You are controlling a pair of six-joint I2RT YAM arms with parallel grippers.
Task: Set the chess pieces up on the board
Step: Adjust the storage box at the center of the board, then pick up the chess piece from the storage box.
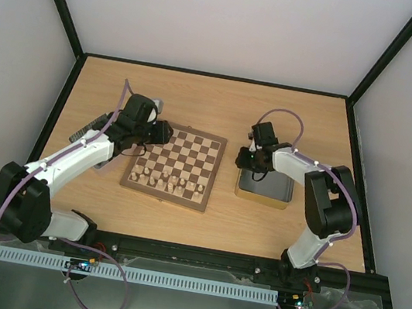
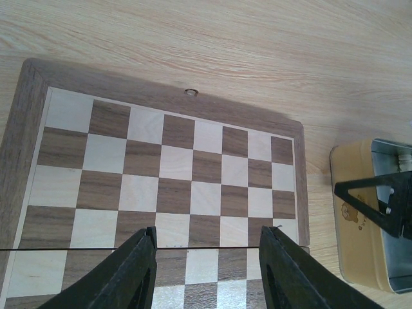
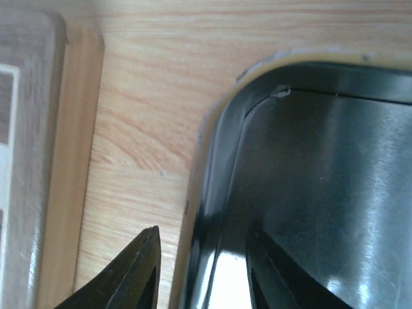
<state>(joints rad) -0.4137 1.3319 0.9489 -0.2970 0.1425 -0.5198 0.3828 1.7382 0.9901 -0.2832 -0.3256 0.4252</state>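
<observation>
Hovering over chessboard (image 2: 193, 174), left gripper (image 2: 207, 235) wide open, empty. Right gripper (image 3: 203, 233) spread, empty, straddling gold tin (image 1: 261, 192) rim. Pale chess pieces (image 1: 161, 181) on board's near rows.

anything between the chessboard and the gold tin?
Nothing. Only bare table separates the board from the gold tin. It is clearest in the right wrist view, and also shows in the top and left wrist views.

My left arm (image 1: 72, 155) and right arm (image 1: 294, 165) are white shells between chunky black joints (image 1: 332, 202). A thin purple cable (image 1: 126, 92) loops along each and trails from my black bases (image 1: 72, 246). My fingers (image 2: 132, 273) are matte black, tapering wedges.
</observation>
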